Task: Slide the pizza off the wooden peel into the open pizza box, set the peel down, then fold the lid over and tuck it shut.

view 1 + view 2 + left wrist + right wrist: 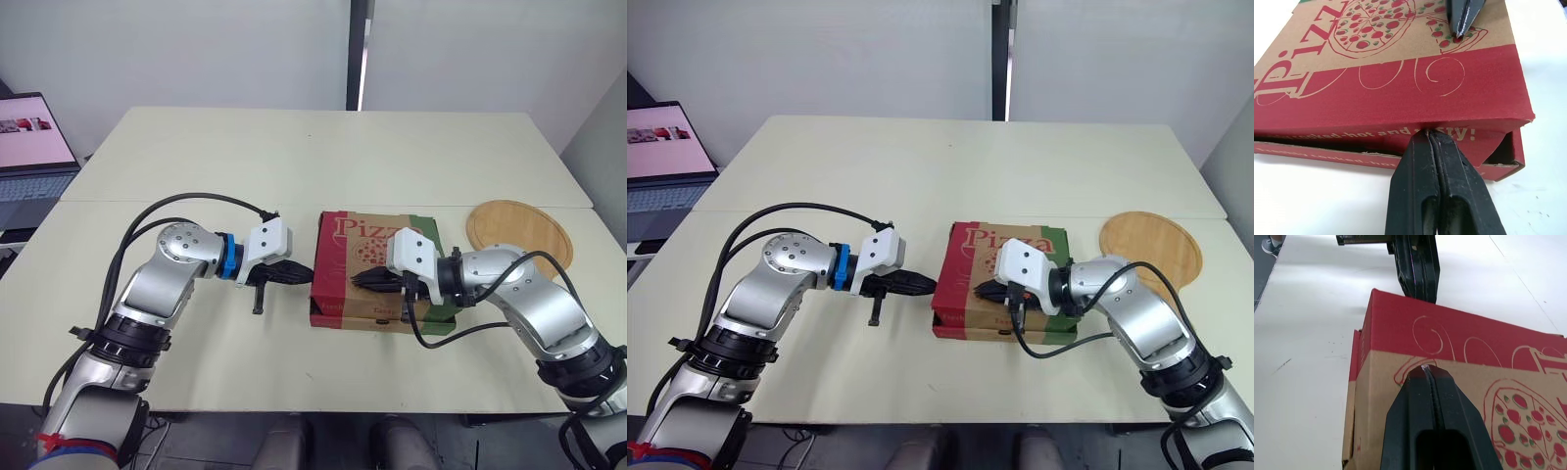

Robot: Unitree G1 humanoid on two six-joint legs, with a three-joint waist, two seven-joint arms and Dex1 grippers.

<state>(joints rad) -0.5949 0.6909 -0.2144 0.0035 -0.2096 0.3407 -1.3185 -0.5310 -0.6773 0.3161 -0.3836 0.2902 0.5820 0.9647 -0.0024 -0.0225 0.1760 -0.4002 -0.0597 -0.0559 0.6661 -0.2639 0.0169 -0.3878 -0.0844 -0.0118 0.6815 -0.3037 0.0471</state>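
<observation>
Both my tools are at the pizza box (364, 257), which lies lid-up near the front edge of the desk (294, 166). My left tool (306, 275) has its fingers pressed together with nothing between them. Its tip touches the lid's side flap (1366, 136) on the box's left side. My right tool (361, 282) is likewise closed on nothing, with its tip resting on top of the lid (1400, 63), which I judge is holding it down. The peel (517, 231) lies flat and bare on the desk, near the box's far right corner but not touching it. I take the sliding and the setting down as done, and the tuck as the step in hand. The pizza is hidden; I assume it is inside.

The box is brown card with a red band and a printed pizza drawing. The printed flap shows outside, between lid and base, and a dark gap opens at one corner, so the lid is not fully shut. The next move calls for pushing that flap inward and down behind the base wall, with the right tool pressing on top. Thin card may buckle, or the box may slide, if I push too hard.
</observation>
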